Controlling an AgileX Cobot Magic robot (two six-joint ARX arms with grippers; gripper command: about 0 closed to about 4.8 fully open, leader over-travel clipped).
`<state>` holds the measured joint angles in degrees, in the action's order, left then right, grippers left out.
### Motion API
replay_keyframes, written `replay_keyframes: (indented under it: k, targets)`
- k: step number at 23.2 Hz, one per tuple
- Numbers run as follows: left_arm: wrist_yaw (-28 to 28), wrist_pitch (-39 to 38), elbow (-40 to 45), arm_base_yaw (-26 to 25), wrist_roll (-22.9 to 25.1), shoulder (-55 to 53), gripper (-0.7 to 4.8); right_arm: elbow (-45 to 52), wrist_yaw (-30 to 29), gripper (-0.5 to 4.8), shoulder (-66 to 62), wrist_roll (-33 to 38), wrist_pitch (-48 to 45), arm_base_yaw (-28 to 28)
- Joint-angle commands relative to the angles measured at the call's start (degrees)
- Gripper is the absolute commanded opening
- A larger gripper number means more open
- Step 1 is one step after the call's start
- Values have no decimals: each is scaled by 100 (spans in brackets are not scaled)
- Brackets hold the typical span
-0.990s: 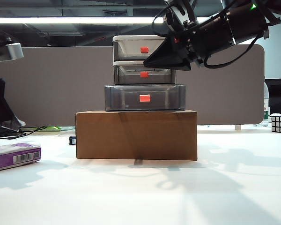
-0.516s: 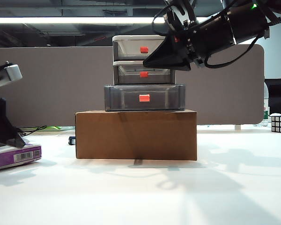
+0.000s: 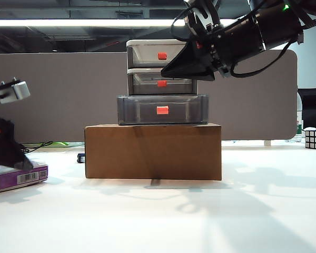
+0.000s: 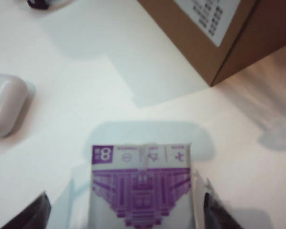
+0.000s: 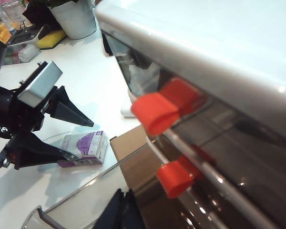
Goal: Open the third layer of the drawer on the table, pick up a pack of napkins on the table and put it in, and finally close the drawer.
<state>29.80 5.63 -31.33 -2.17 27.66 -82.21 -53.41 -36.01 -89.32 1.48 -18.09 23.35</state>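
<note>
The drawer [image 3: 162, 79] stands on a brown cardboard box [image 3: 152, 151], white-framed with red handles. Its third layer [image 3: 142, 110] is pulled out toward the front; its see-through rim [image 5: 78, 193] shows in the right wrist view. The purple and white pack of napkins [image 3: 18, 176] lies on the table [image 3: 163, 221] at the far left. My left gripper [image 3: 13, 155] is down over it, open, with one finger on each side of the pack [image 4: 142, 186]. My right gripper [image 3: 171, 68] hovers shut in front of the second drawer, holding nothing.
A small white oval case [image 4: 5, 109] lies near the pack. A Rubik's cube [image 3: 315, 138] sits at the far right. A grey partition [image 3: 58, 95] closes off the back. A small dark object [image 3: 81, 157] rests by the box's left corner.
My left gripper has come down from above the far left edge and now straddles the pack. The pack has shifted slightly to the right; the cabinet and the right arm have stayed put.
</note>
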Motion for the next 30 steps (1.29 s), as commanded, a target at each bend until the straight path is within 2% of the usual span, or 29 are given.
replay_keyframes:
  k: [1,11,12,13,15,22,27,30]
  targets:
    - [-9,7,-7,7,44,-101,405,-28,-11,-6,35,-33,-59,4]
    - [-219,133,-7,251,131,-579,393,-26,4,-6,33,-66,-57,4]
    - [-219,153,-7,354,133,-603,347,-28,4,-6,35,-66,-57,4]
    - [-219,184,-7,459,144,-601,249,-28,4,-6,35,-66,-57,4]
    - [-214,205,-7,531,190,-603,171,-28,4,-6,35,-66,-57,4]
    - [-205,175,-9,595,13,-232,168,-28,-15,-6,63,-61,-55,4]
    - [-116,-4,-83,691,-68,866,170,-28,-9,-6,271,-63,-57,4]
    - [262,-83,-525,1123,-98,1821,171,-31,4,-6,599,-61,-48,2]
